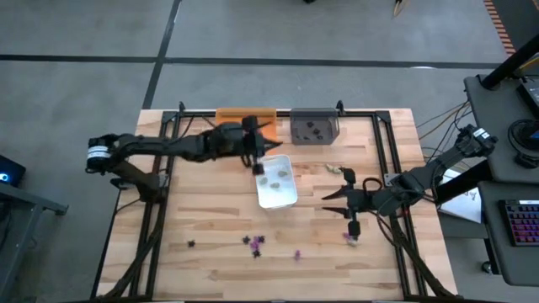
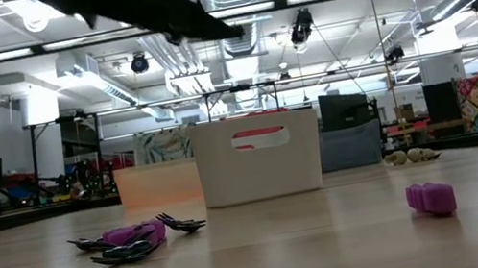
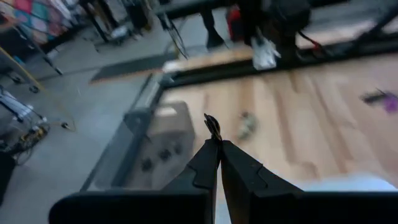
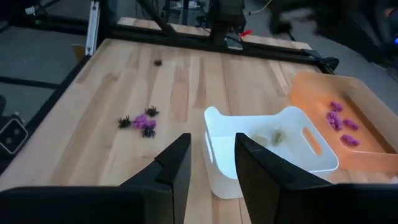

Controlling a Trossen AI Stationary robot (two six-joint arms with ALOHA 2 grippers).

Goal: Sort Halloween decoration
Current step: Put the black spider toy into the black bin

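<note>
My left gripper [image 1: 271, 148] hovers above the table between the orange tray [image 1: 244, 116] and the white tray [image 1: 290, 199]. It is shut on a tiny black piece [image 3: 211, 122]. The grey tray [image 3: 177, 118] beyond it holds black pieces [image 3: 155, 152]. The orange tray [image 4: 367, 102] holds purple pieces [image 4: 341, 121]; the white tray [image 4: 245, 180] holds pale beige ones [image 4: 273, 135]. My right gripper [image 1: 335, 187] hangs open right of the white tray, pointing at it, with nothing between its fingers [image 4: 177, 168]. Loose purple and black pieces [image 1: 254, 242] lie near the front edge. My left gripper pinches the tiny black piece between its two fingertips [image 3: 214, 146]; only a small end of it [image 3: 210, 119] sticks out past them. The fingers slant a little downward toward the table's right side. The piece is lifted clear of the table.
Pale beige pieces [image 1: 333, 168] lie on the wood right of the white tray. A lone black piece [image 1: 192, 244] and purple pieces [image 1: 349, 238] sit near the front. A black frame [image 1: 383, 143] runs around the tabletop. In the low view a purple-and-black cluster [image 2: 130, 238] lies front left.
</note>
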